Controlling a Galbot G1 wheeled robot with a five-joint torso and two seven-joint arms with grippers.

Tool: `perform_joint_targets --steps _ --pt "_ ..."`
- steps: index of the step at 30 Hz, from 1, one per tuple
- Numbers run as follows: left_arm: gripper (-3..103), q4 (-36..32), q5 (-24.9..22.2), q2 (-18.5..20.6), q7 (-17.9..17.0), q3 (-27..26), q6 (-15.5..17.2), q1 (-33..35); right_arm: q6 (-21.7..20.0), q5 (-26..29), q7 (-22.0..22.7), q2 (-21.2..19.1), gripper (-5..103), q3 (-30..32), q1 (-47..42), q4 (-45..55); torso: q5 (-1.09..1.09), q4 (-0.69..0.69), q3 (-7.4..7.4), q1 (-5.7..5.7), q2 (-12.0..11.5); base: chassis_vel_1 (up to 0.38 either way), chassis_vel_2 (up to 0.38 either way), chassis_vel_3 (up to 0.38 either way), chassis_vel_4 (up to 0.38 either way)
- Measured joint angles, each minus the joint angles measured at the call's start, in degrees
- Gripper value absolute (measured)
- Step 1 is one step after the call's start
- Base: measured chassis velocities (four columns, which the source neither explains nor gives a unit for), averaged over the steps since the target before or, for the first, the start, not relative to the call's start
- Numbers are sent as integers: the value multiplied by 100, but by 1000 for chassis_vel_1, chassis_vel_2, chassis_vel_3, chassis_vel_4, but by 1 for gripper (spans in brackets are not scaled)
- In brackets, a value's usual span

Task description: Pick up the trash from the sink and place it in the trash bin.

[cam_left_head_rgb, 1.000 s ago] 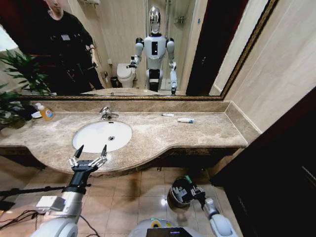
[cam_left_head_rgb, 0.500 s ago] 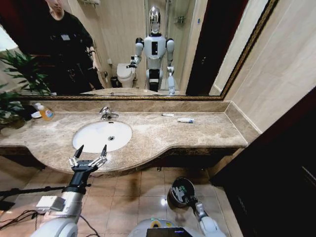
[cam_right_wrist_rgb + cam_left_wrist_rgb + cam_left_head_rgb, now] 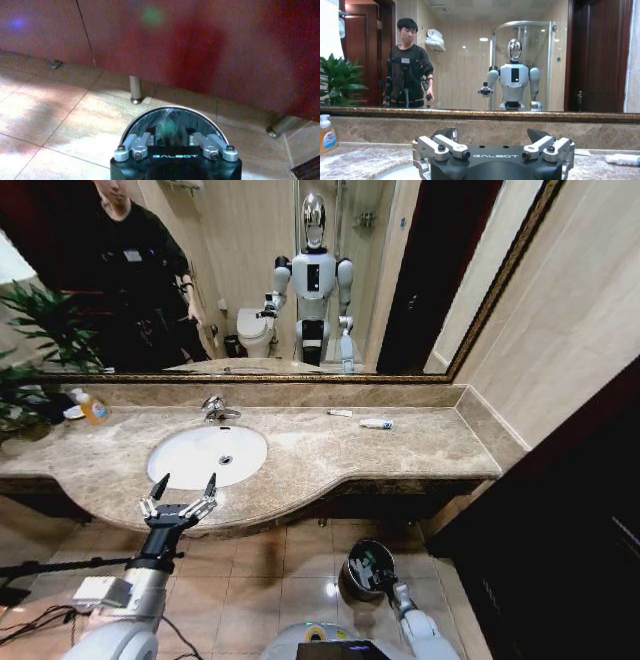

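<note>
From the head camera I have the left gripper (image 3: 181,492) held over the front edge of the marble counter (image 3: 330,455), just in front of the sink (image 3: 207,454), its two dark fingers spread wide with nothing between them. The basin looks bare from here apart from its drain. Two pieces of trash lie on the counter well to the right of the sink, near the mirror: a white tube with a blue cap (image 3: 376,423) and a small flat white packet (image 3: 340,413) beside it. The tube also shows at the edge of the left wrist view (image 3: 622,159).

The right gripper (image 3: 385,578) is low, at the trash bin (image 3: 356,561) on the tiled floor under the counter — I cannot tell how its jaws stand. In the right wrist view something greenish shows blurred over the bin's mouth (image 3: 167,125).

Both wrist housings read "GALBOT" in pale letters. The orange soap bottle (image 3: 94,409) left of the sink has a label — unreadable.
</note>
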Motion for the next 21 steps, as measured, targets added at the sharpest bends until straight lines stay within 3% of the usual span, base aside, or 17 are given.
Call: perform_joint_targets --steps 2,8,9,12,14,18,21 --pt "100 0 0 0 0 0 0 0 5 1 1 3 35 0 -5 3 0 0 0 0 0 0 0 0 0" --pt "100 0 0 0 0 0 0 0 43 11 44 22 63 0 -57 68 0 0 0 0 0 0 0 0 0" --pt "100 0 0 0 0 0 0 0 43 11 44 22 63 0 -57 68 0 0 0 0 0 0 0 0 0" --pt "100 0 0 0 0 0 0 0 43 29 73 33 79 3 -73 126 0 0 0 0 0 0 0 0 0" --pt "100 0 0 0 0 0 0 0 41 32 78 37 79 3 -82 147 0 0 0 0 0 0 0 0 0" --pt "100 0 0 0 0 0 0 0 33 37 84 55 98 4 -128 209 0 0 0 0 0 0 0 0 0" --pt "100 0 0 0 0 0 0 0 29 37 85 63 100 3 -153 240 0 0 0 0 0 0 0 0 0"
